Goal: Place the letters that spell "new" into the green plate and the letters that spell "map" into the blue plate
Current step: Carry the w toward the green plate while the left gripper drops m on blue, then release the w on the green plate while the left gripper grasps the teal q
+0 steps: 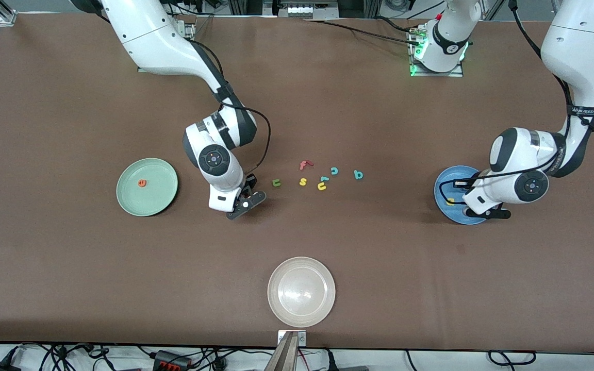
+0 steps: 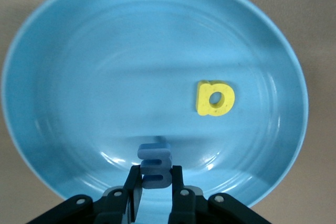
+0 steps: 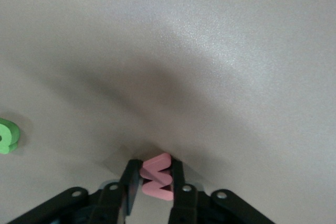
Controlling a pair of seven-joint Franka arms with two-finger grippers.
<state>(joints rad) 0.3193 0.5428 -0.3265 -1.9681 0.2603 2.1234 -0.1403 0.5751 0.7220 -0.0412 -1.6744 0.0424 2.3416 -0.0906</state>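
Observation:
My left gripper (image 2: 156, 174) is shut on the blue "m" (image 2: 155, 163) and holds it over the blue plate (image 2: 79, 77), where the yellow "a" (image 2: 214, 98) lies. In the front view that gripper (image 1: 469, 208) hangs over the blue plate (image 1: 444, 183). My right gripper (image 3: 155, 174) is closing on the pink "w" (image 3: 157, 178), low at the table; in the front view it (image 1: 245, 203) is between the green plate (image 1: 158, 198) and the loose letters. The orange "e" (image 1: 142, 183) lies in the green plate. The green "n" (image 1: 276, 182) and teal "p" (image 1: 358, 174) lie on the table.
A red "f" (image 1: 304, 164), yellow "s" (image 1: 302, 181), yellow u-shape (image 1: 322, 186) and teal "c" (image 1: 334, 170) lie in the same cluster mid-table. A cream-white plate (image 1: 301, 291) stands nearer the front camera.

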